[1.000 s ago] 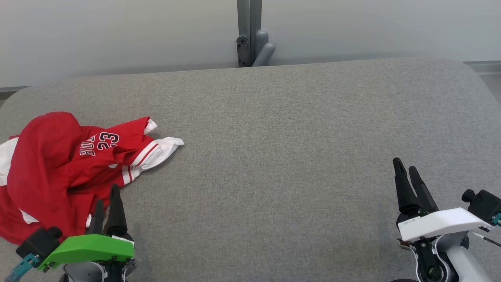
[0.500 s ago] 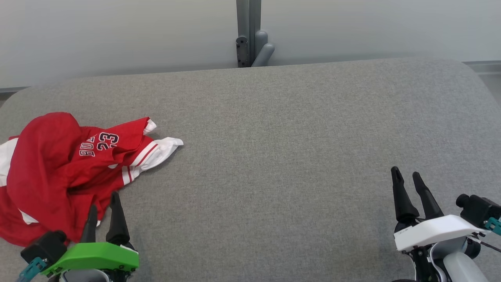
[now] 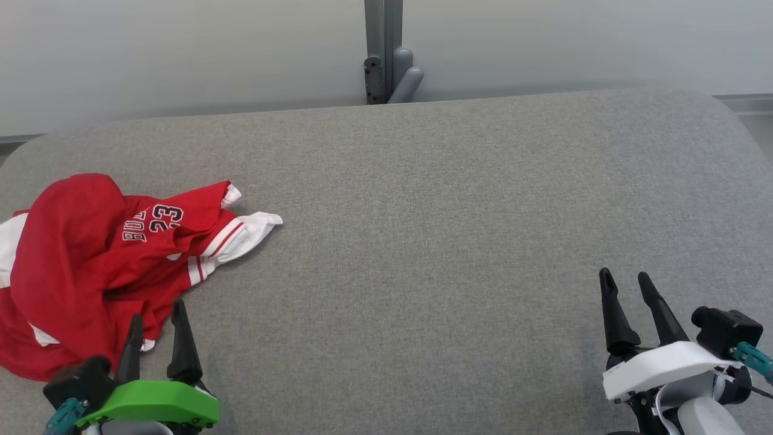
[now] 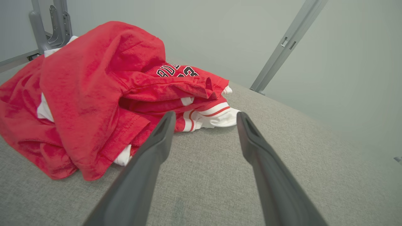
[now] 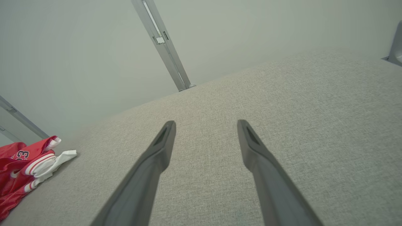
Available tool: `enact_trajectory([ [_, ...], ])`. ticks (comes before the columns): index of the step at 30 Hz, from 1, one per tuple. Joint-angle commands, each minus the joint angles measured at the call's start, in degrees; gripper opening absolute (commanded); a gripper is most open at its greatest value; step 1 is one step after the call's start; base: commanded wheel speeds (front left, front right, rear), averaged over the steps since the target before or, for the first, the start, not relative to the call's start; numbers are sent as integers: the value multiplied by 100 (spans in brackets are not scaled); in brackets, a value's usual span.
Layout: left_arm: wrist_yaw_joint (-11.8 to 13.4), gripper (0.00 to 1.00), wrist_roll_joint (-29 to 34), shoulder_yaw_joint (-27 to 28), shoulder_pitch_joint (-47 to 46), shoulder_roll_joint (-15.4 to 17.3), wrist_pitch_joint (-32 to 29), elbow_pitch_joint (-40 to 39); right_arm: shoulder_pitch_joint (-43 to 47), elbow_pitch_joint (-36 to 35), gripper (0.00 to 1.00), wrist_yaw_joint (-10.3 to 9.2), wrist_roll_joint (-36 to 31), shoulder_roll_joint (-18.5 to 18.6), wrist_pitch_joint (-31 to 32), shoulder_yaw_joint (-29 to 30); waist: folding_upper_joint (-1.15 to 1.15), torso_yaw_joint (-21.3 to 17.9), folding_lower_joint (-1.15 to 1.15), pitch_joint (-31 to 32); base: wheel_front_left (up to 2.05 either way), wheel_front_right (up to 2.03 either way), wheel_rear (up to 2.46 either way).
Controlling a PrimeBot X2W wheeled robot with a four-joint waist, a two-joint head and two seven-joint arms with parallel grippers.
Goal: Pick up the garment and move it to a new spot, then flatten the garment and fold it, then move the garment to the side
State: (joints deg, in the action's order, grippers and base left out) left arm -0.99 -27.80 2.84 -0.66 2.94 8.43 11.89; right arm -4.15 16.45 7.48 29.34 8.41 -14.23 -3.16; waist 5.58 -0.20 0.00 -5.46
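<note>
Red-and-white jersey garment [image 3: 90, 266] is unchanged over the last second. It lies crumpled in a heap at the left end of the grey fabric-covered table [image 3: 423, 241], number print on top, with one white sleeve cuff [image 3: 256, 225] trailing toward the middle. Nothing has been lifted or shifted, and no contact is seen. The change is in the arms: both have been drawn back toward the robot and sit lower in the head view than a second ago. The green-housed left gripper [image 3: 156, 310] has been backed away from the garment's near edge, where its overlap with the cloth is reduced; its jaws are apart and empty. In the left wrist view the heap is seen ahead and to the left of the fingers, near but not gripped. The white-housed right gripper [image 3: 624, 275] has been retracted likewise and sits well apart from the garment over bare table, jaws apart and empty. The finger gaps look wider than before in the head view; this is judged to be wrist rotation, not opening. The task is judged to be at its very start, with the pick-up not yet made. The retreat reads as a re-aim before a first grasp. A forward reach by the left arm into the near folds would be needed next.
</note>
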Motion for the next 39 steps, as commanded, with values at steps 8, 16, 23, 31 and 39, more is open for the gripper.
enact_trajectory([
  [8, 36, 100, 602, -48, 95, 90, 154, -81, 91, 22, 100, 1, -721, -99, -49, 173, 0, 4, 0, 18, 0, 0, 0],
  [16, 7, 100, 1013, -111, 175, 106, 259, -122, 141, 38, 100, 2, -1308, -188, -55, 323, 0, 7, 0, 13, 0, 0, 0],
  [23, -14, 100, 1346, -135, 240, 103, 352, -99, 189, 13, 100, 2, -1811, -273, -66, 429, 0, 4, 0, 12, 0, 0, 0],
  [31, -61, 100, 1636, -140, 294, 88, 437, -84, 237, -23, 100, 2, -2225, -332, -73, 543, 0, -12, 0, 19, 0, 0, 0],
  [39, -205, 100, 1910, -85, 334, 59, 534, 78, 292, -157, 100, 1, -2603, -426, -78, 683, 0, -29, 0, 14, 0, 0, 0],
])
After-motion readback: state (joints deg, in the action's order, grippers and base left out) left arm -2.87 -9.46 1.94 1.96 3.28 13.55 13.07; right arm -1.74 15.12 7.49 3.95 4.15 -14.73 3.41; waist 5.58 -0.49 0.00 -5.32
